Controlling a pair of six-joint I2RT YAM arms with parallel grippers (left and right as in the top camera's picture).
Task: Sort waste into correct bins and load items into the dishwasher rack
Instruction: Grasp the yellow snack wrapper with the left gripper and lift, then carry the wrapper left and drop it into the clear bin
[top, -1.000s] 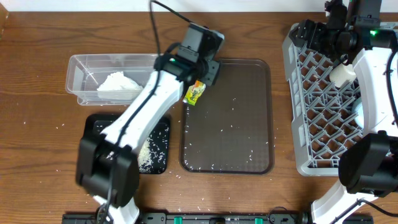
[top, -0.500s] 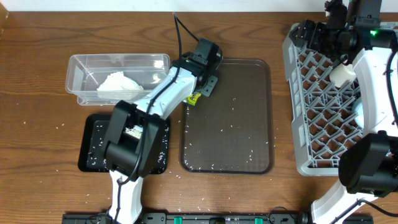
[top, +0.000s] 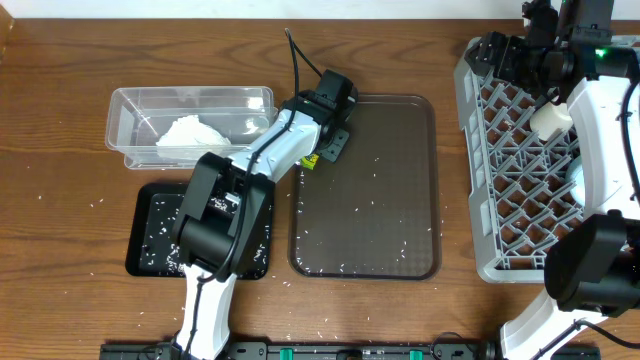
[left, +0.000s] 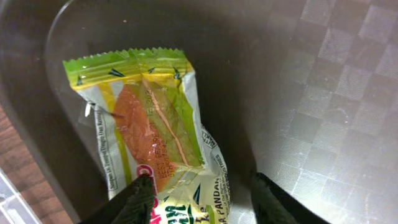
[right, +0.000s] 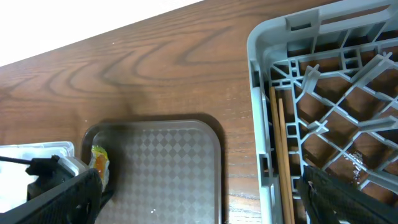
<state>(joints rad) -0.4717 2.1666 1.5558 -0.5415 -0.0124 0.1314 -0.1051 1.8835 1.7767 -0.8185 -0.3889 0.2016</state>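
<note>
At the far-left corner of the brown serving tray (top: 385, 190), my left gripper (left: 202, 182) is down over the yellow-green wrapper (left: 149, 124). The wrapper lies flat on the tray's patterned floor, close against its curved rim, with its serrated end pointing away from me. My left jaws stand partly spread, one fingertip on each side of the wrapper's near end. One dark finger (left: 138, 198) sits at the wrapper's edge, though the wrist view is too tight to tell whether it touches. The other finger stands a little clear, with bare tray showing between it and the packet, so nothing is pinched. Just beside that corner the clear tub (top: 128, 108) rests on the wooden table (top: 60, 60) with the crumpled white tissue (top: 190, 132) inside it. Nearer my base sits the black tray (top: 142, 218), speckled with rice. More loose rice grains (top: 400, 250) are scattered over the serving tray and the table around it. My right gripper (right: 199, 186) hangs over the far-left corner of the grey dishwasher rack (right: 261, 93), its jaws spread wide and empty. Two thin wooden sticks (right: 277, 143) lie along the rack's left wall below it.
</note>
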